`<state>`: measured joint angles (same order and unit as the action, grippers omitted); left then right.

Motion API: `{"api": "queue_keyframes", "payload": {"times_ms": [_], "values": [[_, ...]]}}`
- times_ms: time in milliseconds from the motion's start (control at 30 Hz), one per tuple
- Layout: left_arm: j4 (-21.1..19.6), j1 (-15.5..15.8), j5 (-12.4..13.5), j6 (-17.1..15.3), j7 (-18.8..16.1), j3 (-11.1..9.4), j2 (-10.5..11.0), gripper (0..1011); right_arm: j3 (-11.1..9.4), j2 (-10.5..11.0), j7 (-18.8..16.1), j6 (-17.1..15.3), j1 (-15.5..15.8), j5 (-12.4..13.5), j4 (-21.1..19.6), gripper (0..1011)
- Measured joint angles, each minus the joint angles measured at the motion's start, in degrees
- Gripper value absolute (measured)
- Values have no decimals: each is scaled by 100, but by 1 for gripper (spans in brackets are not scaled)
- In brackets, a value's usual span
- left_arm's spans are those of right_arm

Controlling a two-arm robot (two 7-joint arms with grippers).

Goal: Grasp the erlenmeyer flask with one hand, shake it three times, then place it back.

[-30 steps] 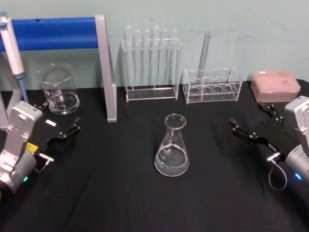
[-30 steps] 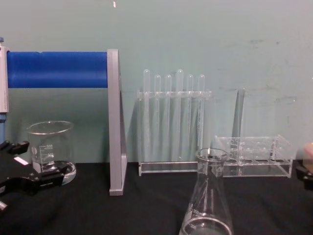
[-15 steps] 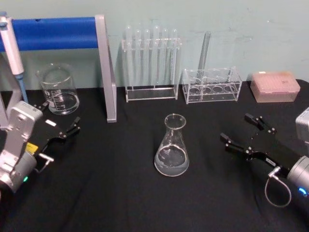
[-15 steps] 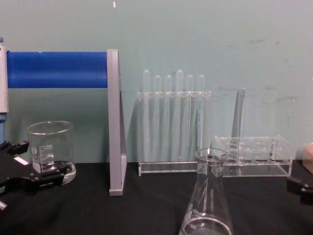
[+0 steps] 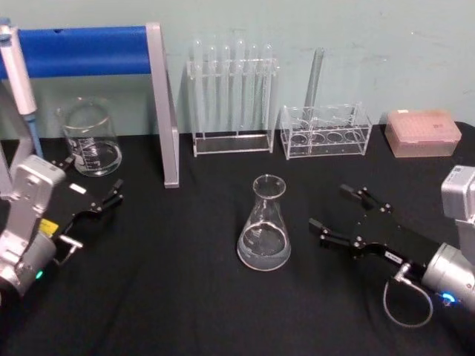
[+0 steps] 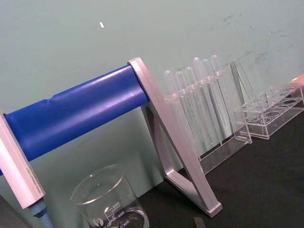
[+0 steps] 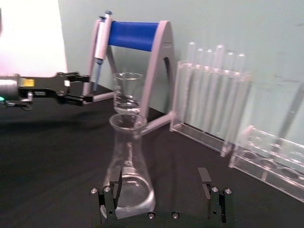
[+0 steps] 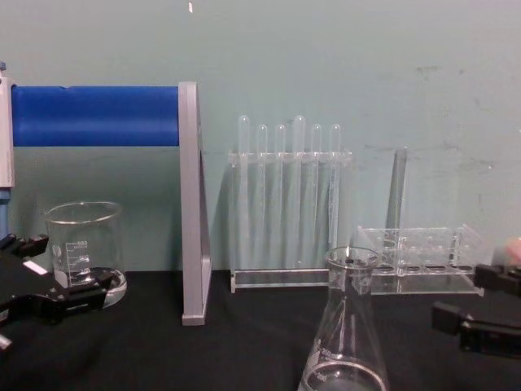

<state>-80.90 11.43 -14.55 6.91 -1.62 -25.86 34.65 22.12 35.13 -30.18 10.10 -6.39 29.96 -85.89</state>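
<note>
Black fingers of the right gripper (image 5: 327, 206) stand wide apart, pointed left at the erlenmeyer flask (image 5: 264, 226) and near it but not touching. I'd guess the spread is there to clear the glass. The flask stands upright mid-table (image 5: 185, 304), with the test-tube rack (image 5: 231, 104) far behind. The left gripper (image 5: 95, 178) sits parked at the left by the beaker (image 5: 90, 141), apparently open too.

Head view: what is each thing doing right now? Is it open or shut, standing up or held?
flask: upright on the black table, not held.
right gripper: open, beside the flask, not touching it.
left gripper: open, holding nothing, near the beaker.
beaker: upright on the table.
test tubes: standing upright in their rack.
pipette: hanging on the blue stand.
</note>
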Motion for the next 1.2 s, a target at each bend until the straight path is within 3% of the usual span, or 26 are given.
{"api": "queue_keyframes", "payload": {"times_ms": [500,1200], "values": [[0,0,0,0,0,0,0,1001,205,-425,-792,-138,-546,82,539,1003],[0,0,0,0,0,0,0,1001,577,-897,-1252,-128,-1319,72,1391,1003]]}}
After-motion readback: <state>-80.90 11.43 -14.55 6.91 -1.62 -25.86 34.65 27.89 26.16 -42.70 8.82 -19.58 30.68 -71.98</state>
